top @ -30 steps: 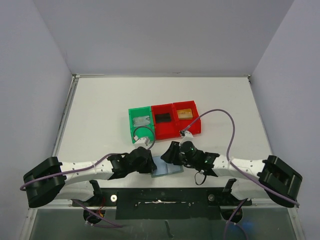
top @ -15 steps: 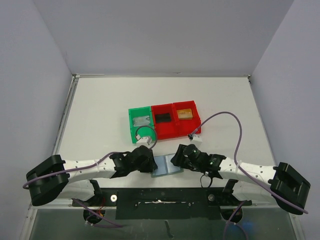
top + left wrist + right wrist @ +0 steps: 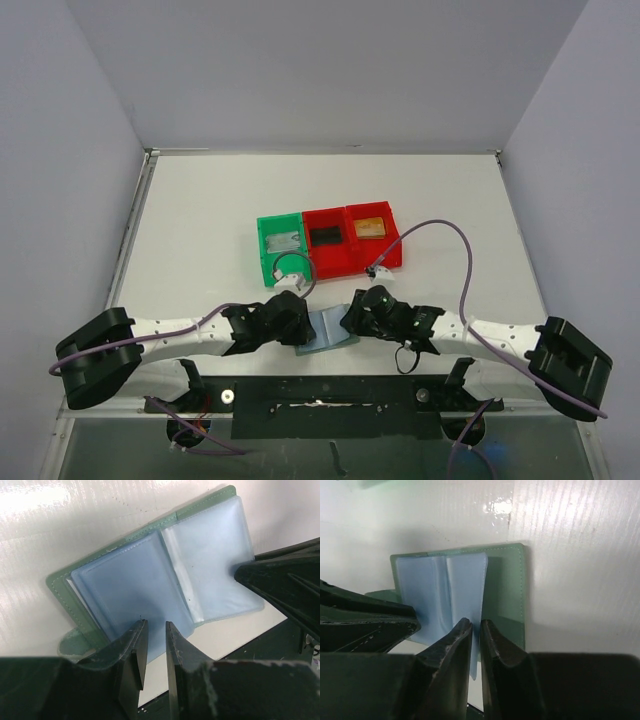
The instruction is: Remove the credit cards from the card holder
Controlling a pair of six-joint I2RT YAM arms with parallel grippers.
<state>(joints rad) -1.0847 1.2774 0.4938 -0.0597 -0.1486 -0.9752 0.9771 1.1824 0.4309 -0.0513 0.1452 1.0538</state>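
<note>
Overhead, open card holder [image 3: 326, 329] half-hidden; left jaws, right jaws nearly closed, grip unclear.

You have the card holder [image 3: 330, 329] lying open on the table [image 3: 200, 230] near its front edge, between both grippers. The left gripper [image 3: 303, 333] is at its left side and the right gripper [image 3: 350, 322] at its right, the right one with a leaf between its fingers. Behind it, the left bin [image 3: 263, 246], middle bin [image 3: 326, 263] and right bin [image 3: 393, 246] stand touching in a row, with one of the credit cards [image 3: 370, 227] in each

Light: bright, even, overhead.
Glare: white sheen on the surface [image 3: 500, 505].
Shadow: soft beside card holder [image 3: 507, 595].
Blur: left gripper [image 3: 156, 625] close, dark.
</note>
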